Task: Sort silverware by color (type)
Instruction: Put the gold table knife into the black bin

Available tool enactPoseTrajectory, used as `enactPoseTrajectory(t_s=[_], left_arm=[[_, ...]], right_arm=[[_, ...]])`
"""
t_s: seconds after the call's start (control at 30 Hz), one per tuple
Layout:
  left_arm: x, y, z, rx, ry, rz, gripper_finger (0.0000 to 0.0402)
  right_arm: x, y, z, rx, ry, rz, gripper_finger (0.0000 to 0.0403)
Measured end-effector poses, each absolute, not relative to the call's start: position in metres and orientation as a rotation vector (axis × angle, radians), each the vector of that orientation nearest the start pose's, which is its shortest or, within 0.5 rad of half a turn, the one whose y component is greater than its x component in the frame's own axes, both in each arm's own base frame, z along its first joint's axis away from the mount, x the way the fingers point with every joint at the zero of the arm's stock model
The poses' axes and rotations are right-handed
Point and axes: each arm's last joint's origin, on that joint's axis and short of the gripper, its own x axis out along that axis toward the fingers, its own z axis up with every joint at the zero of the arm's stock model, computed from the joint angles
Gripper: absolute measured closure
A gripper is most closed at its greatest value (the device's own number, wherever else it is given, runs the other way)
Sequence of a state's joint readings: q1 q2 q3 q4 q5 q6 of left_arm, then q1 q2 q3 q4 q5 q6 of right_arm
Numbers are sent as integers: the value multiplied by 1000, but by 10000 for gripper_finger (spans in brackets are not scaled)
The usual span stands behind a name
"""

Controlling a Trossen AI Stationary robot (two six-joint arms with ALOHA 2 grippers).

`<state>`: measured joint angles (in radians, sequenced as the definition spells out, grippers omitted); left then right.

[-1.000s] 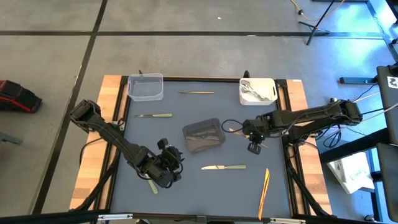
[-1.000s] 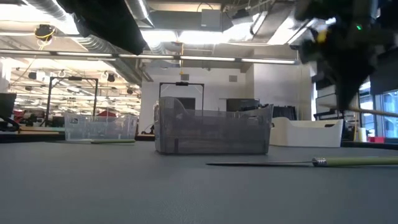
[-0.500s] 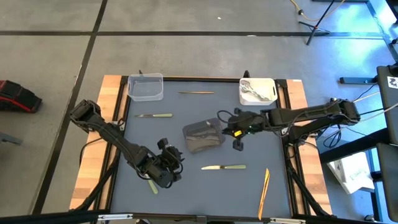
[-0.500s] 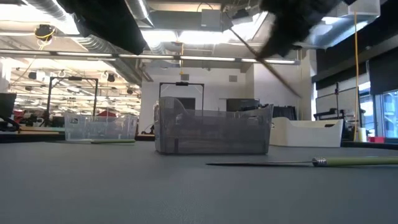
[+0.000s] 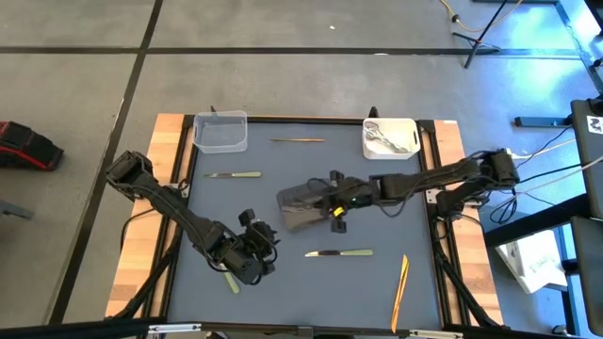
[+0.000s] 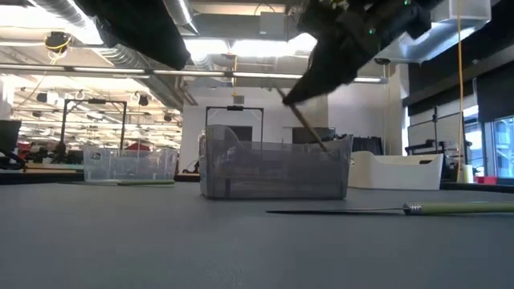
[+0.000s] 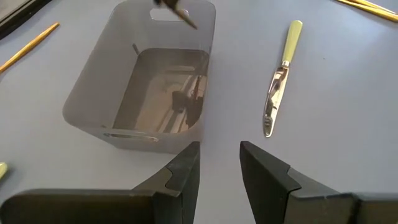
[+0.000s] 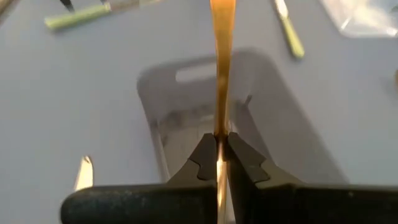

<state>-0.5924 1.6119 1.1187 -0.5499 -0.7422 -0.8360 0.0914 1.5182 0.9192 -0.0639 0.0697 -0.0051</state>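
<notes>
My right gripper (image 5: pixel 330 201) hangs over the right end of the dark grey tub (image 5: pixel 306 205) in the middle of the table, shut on a thin gold piece (image 8: pixel 221 68). Near the front left, my left gripper (image 7: pixel 219 155) stands open above the mat with nothing between its fingers. Beside it lies a green-handled knife (image 5: pixel 231 281). Two more knives (image 5: pixel 339 252) (image 5: pixel 234 174) and two gold pieces (image 5: pixel 297 140) (image 5: pixel 401 282) lie flat on the mat. Silver spoons (image 5: pixel 388 139) lie in the white tub. My right gripper pinches the gold piece (image 8: pixel 219 127) between its two fingertips, and the piece runs crosswise to the fingers' line. The fingers come from the table's right, slanting down. The piece is lifted clear of the mat, its free end (image 6: pixel 321 144) slanting down into the grey tub.
A clear tub (image 5: pixel 220 132) stands at the far left corner and the white tub (image 5: pixel 411 127) at the far right. The grey tub (image 7: pixel 143 93) looks empty but for the gold piece's end. Open mat lies in front of the grey tub, around the knife (image 7: pixel 277 93).
My right gripper has carried the gold piece toward the table's left, from beside the grey tub to over its right end. It has tipped from pointing steeply down to a shallower slant. The piece's free end now dips toward the tub.
</notes>
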Motion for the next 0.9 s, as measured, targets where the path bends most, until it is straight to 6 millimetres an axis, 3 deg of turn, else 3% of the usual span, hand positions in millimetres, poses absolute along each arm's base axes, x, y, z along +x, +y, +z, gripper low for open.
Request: enactPoseTrajectory(t_s=[0.3,0.73,0.9], left_arm=[[277,-163,227,-147,678,448,292],[277,-163,228,-151,673,446,292],[277,-163,228,-136,677,441,292]], right_arm=[[324,26,187,-90,795,-42,398],[324,25,184,-2,813,-87,397],[323,25,184,-2,822,-96,358]])
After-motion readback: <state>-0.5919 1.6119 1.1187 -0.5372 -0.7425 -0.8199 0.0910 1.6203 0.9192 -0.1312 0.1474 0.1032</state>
